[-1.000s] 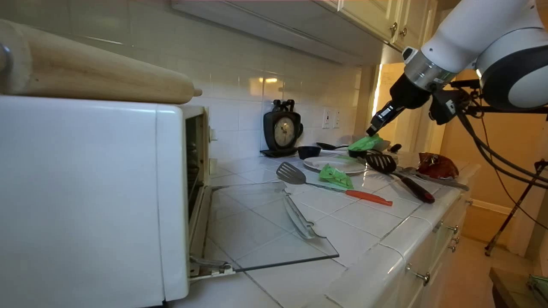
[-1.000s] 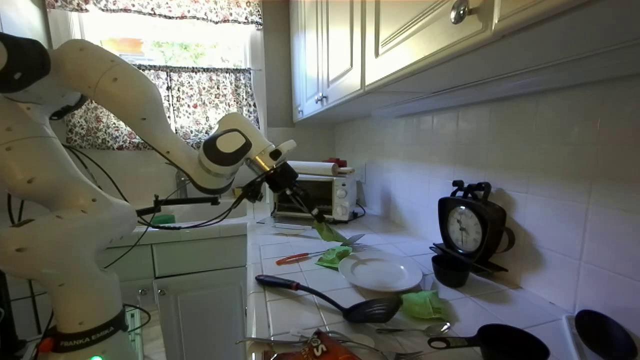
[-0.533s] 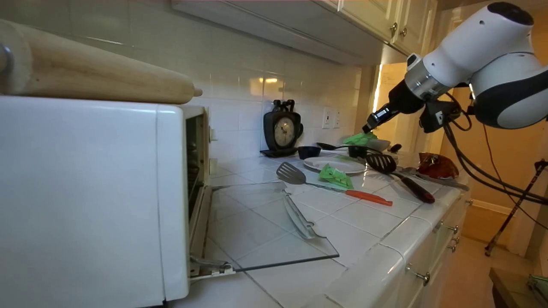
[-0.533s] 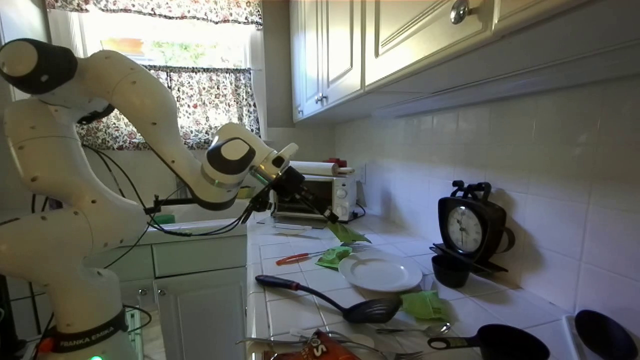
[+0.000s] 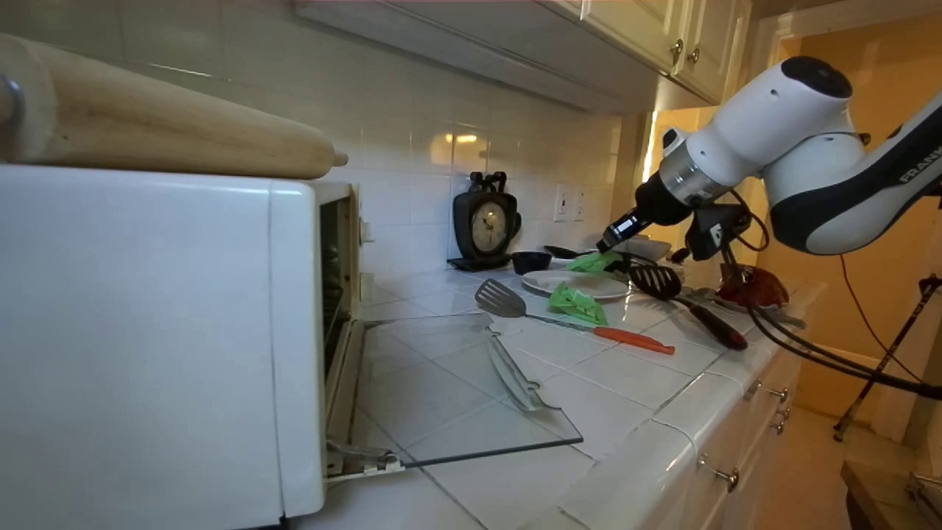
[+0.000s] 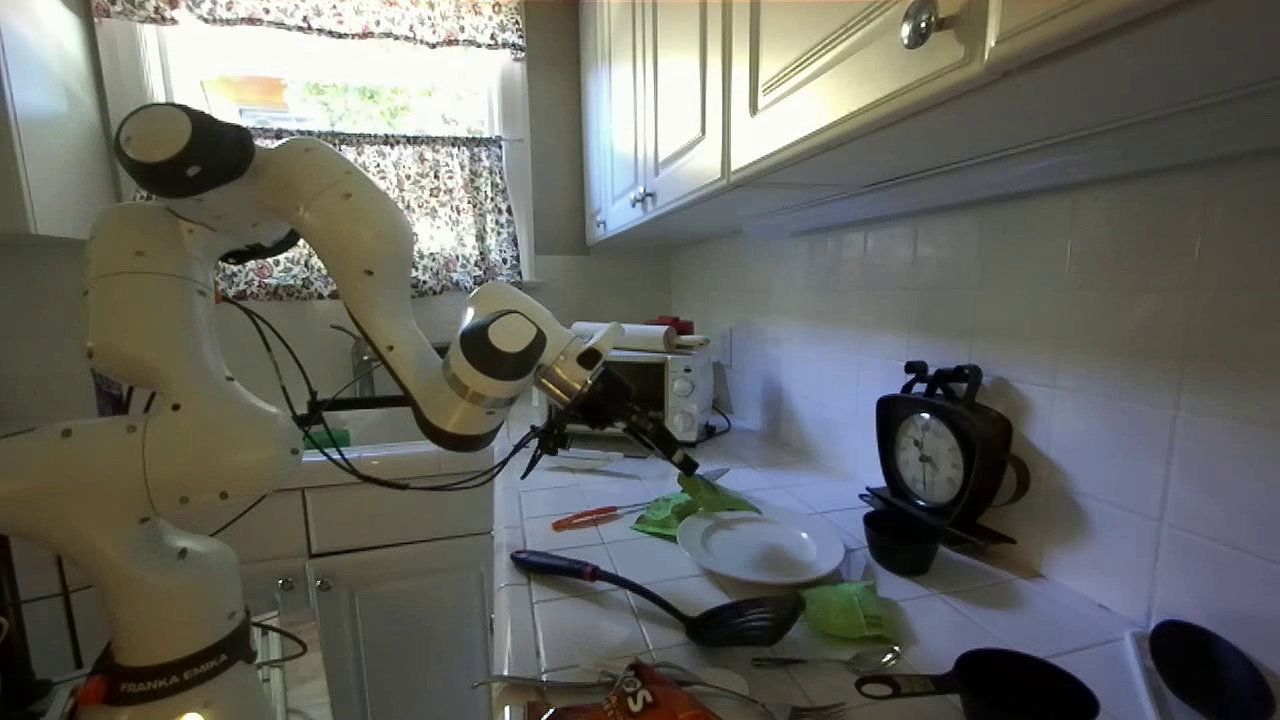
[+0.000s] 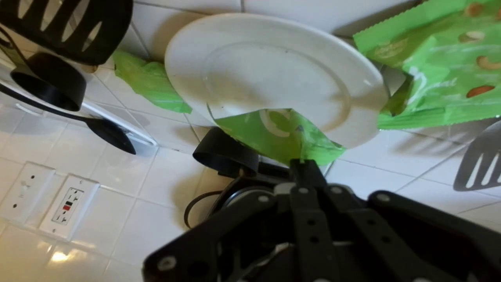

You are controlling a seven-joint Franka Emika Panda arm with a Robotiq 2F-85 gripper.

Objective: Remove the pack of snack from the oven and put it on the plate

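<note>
My gripper [image 7: 303,163] is shut on the edge of a small bright green packet [image 7: 270,135], the pack of snack. The held packet hangs from the fingertips above the near rim of the white plate [image 7: 254,55] in the wrist view. In both exterior views the gripper [image 5: 603,246] [image 6: 688,466] points down, with the held packet [image 5: 591,263] [image 6: 718,494] at the plate's edge [image 5: 541,284] [image 6: 765,570]. Whether the packet touches the plate, I cannot tell. The white oven [image 5: 147,338] has its glass door [image 5: 471,390] down; its inside is mostly hidden.
A second green packet [image 6: 662,516] lies beside the plate, another [image 6: 850,610] on its far side. An orange-handled spatula [image 5: 633,340], a black slotted turner [image 6: 745,622], a clock [image 6: 930,460] and a black cup [image 6: 895,545] stand or lie around. A rolling pin [image 5: 169,118] rests on the oven.
My gripper has come lower with the green packet in it and moved over to the plate, rightward in an exterior view with the window. The other things have not moved.
</note>
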